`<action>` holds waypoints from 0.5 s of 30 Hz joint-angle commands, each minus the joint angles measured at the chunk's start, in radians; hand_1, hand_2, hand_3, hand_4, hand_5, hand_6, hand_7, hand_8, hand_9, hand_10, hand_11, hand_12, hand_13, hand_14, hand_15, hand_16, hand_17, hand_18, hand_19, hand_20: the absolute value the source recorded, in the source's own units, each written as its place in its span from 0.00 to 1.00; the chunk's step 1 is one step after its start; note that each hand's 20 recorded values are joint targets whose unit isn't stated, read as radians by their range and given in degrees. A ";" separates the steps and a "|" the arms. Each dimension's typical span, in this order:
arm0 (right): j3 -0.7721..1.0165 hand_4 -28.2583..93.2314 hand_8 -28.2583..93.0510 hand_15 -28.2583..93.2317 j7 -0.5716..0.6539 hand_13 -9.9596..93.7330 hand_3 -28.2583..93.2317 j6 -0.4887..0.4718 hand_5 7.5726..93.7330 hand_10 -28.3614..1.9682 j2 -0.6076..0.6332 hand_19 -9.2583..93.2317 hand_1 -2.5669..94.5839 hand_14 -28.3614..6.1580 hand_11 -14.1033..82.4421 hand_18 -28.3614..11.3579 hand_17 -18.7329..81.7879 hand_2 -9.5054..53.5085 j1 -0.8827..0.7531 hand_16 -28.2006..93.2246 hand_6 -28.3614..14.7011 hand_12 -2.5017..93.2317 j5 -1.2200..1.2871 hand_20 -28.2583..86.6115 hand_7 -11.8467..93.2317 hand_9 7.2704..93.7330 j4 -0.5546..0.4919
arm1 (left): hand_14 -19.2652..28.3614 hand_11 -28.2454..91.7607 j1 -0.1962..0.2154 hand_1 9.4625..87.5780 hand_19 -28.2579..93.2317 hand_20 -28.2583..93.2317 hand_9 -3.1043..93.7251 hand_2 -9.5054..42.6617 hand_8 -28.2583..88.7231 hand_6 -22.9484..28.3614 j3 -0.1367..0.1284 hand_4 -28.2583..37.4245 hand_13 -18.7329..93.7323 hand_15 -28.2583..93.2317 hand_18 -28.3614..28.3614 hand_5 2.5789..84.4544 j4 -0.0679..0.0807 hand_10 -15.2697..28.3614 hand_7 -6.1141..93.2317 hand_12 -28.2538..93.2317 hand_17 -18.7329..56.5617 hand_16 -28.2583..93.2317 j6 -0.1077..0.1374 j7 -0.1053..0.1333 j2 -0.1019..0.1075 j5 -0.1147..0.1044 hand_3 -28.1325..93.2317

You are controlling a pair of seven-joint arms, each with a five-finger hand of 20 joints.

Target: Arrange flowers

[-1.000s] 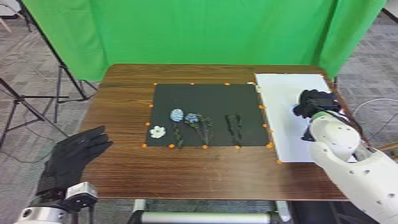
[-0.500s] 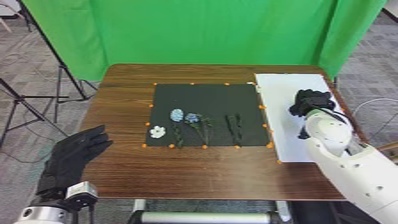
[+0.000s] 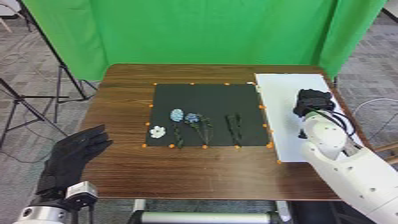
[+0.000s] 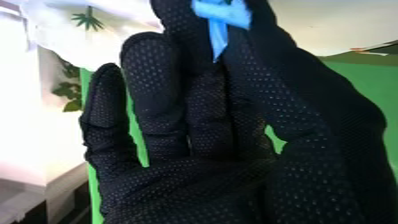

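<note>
The light blue piece, pinched between thumb and fingers of the right hand above the white sheet, is best gripped lightly and fully supported before release, with the blue flowers on the black mat left undisturbed.

Blue flowers, white bloom on black mat (orange dots around); right hand over white sheet.

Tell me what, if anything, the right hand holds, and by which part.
The right hand seems to pinch a light-blue strip at its broader part, between thumb and finger.
</note>
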 commanded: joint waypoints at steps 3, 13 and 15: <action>-0.030 0.00 0.23 0.78 0.005 0.73 0.86 0.084 0.84 0.72 0.023 0.87 0.60 0.67 0.30 0.08 0.41 0.00 0.023 0.53 0.67 0.44 -0.027 0.61 0.36 0.95 -0.024 | 1.00 0.54 0.028 0.23 0.70 0.33 0.43 0.30 0.17 0.72 -0.003 0.23 0.42 0.73 0.88 0.54 -0.005 0.86 0.21 0.31 0.12 0.13 0.006 0.012 -0.004 -0.007 0.92; -0.132 0.00 0.24 0.77 -0.066 0.74 0.87 0.157 0.85 0.71 0.001 0.88 0.60 0.68 0.30 0.06 0.41 0.00 0.120 0.53 0.66 0.45 -0.006 0.62 0.35 0.96 -0.130 | 1.00 0.54 0.039 0.23 0.70 0.33 0.43 0.30 0.17 0.72 -0.013 0.23 0.42 0.73 0.87 0.54 -0.012 0.86 0.21 0.31 0.12 0.13 0.007 0.004 -0.012 -0.002 0.92; -0.164 0.00 0.25 0.77 -0.071 0.74 0.87 0.165 0.85 0.71 -0.011 0.88 0.60 0.68 0.30 0.05 0.41 0.00 0.147 0.54 0.66 0.45 0.009 0.62 0.35 0.96 -0.147 | 1.00 0.54 0.039 0.23 0.70 0.33 0.43 0.30 0.17 0.72 -0.014 0.23 0.42 0.73 0.88 0.54 -0.012 0.86 0.21 0.31 0.12 0.13 0.008 0.007 -0.010 -0.002 0.92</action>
